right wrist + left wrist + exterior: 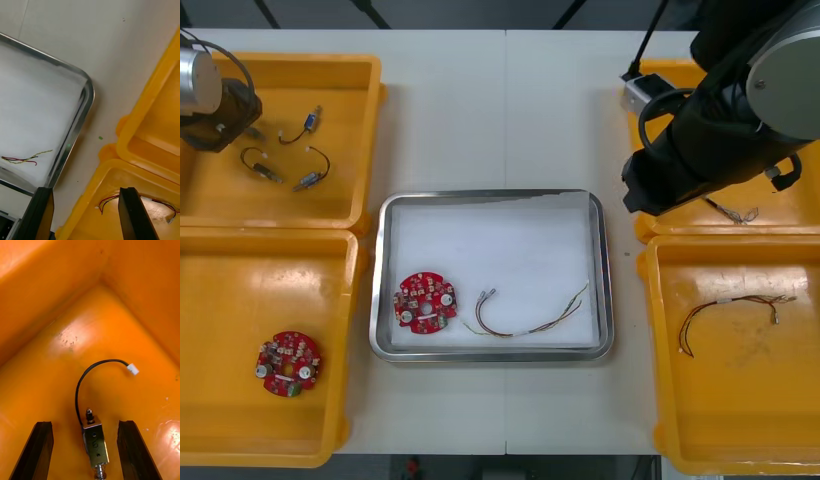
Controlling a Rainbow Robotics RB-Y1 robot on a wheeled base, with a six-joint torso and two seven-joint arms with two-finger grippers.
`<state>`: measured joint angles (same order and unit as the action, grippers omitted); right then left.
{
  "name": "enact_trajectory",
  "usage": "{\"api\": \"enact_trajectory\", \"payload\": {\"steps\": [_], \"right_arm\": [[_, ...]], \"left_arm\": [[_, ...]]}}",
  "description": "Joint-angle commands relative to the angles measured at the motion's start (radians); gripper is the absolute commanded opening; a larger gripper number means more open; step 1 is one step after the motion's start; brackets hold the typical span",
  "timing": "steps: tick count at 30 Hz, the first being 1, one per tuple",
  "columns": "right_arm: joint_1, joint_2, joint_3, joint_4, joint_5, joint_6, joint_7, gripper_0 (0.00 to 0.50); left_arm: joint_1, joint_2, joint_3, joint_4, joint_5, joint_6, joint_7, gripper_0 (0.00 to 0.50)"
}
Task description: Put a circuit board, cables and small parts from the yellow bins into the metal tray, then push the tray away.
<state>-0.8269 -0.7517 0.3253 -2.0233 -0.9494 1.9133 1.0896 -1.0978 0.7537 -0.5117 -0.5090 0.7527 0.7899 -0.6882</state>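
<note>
The metal tray (604,262), white inside, holds a round red circuit board (427,300) and a red and yellow cable (525,318). My left gripper (84,423) hangs open low in the far left yellow bin (350,70). A small metal part (95,444) with a black cable (80,384) lies on the bin floor between its fingers, untouched. My right gripper (85,189) is open and holds nothing. It hovers over the gap between the tray's corner (88,90) and the right bins. The right arm (710,130) reaches in over the far right bin.
Four small metal parts (312,172) with black cables lie in the far left bin. A second red circuit board (290,362) sits in the near left bin (210,260). The near right bin (660,330) holds a red and yellow cable (730,305). A thin cable (735,210) lies in the far right bin.
</note>
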Motion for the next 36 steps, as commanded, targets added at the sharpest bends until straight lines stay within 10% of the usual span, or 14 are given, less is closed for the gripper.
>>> {"api": "enact_trajectory", "payload": {"steps": [1, 12, 23, 36], "right_arm": [[0.035, -0.047, -0.100, -0.026, 0.012, 0.007, -0.076, 0.500], [0.072, -0.066, -0.236, 0.071, 0.057, 0.007, -0.122, 0.500], [-0.008, -0.060, -0.258, 0.319, 0.147, 0.007, -0.169, 0.500], [-0.173, 0.002, -0.258, 0.646, 0.302, -0.008, -0.218, 0.500]], "left_arm": [[0.019, -0.020, 0.001, 0.003, 0.007, -0.018, 0.072, 0.500], [0.021, -0.027, -0.094, 0.004, 0.005, -0.032, 0.078, 0.495], [0.021, -0.027, -0.125, 0.004, -0.001, -0.038, 0.081, 0.003], [-0.019, 0.052, -0.107, -0.098, -0.050, 0.129, 0.067, 0.000]]}}
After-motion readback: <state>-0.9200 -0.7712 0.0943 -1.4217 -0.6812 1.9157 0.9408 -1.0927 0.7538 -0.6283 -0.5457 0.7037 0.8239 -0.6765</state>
